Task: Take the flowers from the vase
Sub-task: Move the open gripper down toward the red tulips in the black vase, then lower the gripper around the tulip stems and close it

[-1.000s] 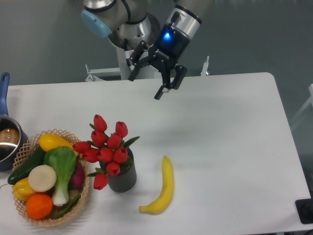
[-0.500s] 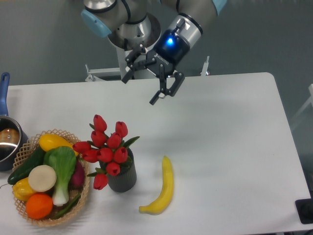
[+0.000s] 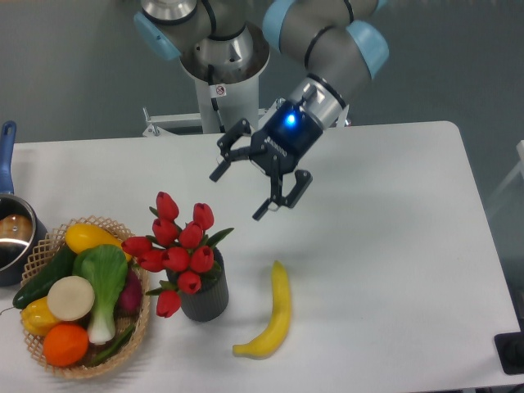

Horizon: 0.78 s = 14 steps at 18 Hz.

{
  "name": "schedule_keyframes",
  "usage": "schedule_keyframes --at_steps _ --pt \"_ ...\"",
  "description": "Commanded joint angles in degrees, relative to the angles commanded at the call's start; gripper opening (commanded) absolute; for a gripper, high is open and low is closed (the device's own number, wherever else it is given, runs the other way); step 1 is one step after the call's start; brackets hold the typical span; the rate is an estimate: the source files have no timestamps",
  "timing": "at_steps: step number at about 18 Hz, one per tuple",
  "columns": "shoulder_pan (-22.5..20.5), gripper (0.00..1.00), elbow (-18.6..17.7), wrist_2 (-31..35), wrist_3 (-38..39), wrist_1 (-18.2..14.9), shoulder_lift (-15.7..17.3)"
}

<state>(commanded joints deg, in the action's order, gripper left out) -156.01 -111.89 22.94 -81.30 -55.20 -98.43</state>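
The flowers (image 3: 175, 250), a bunch of red tulip buds with green leaves, stand in the vase (image 3: 205, 299), a small dark grey ribbed pot at the front left of the white table. My gripper (image 3: 238, 194) is open and empty. It hangs above the table, up and to the right of the flowers, apart from them, its fingers pointing down and to the left.
A yellow banana (image 3: 273, 315) lies just right of the vase. A wicker basket (image 3: 136, 327) of vegetables and fruit sits left of the vase. A steel pot (image 3: 12, 233) with a blue handle is at the left edge.
My gripper has moved forward and down from the table's back edge toward the flowers, staying open. Nothing on the table has moved.
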Motion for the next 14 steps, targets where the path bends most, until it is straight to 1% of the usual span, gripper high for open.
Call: schedule_keyframes --at_steps 2,3,5,6,7,10,12,14 --pt "0.0 1.00 0.7 0.0 -0.1 0.1 -1.2" --pt "0.0 1.00 1.1 0.0 -0.2 0.8 -2.3" --pt "0.2 1.00 1.4 0.1 -0.2 3.5 -4.4" --pt "0.3 1.00 1.3 0.1 -0.1 4.9 -4.9" --pt "0.6 1.00 1.3 0.1 0.0 5.4 -5.0" --pt "1.1 1.00 2.3 0.7 0.0 5.5 -5.9" --pt "3.2 1.00 3.1 2.9 0.1 5.5 -6.5" --pt "4.1 1.00 3.4 4.5 -0.3 5.8 -6.9"
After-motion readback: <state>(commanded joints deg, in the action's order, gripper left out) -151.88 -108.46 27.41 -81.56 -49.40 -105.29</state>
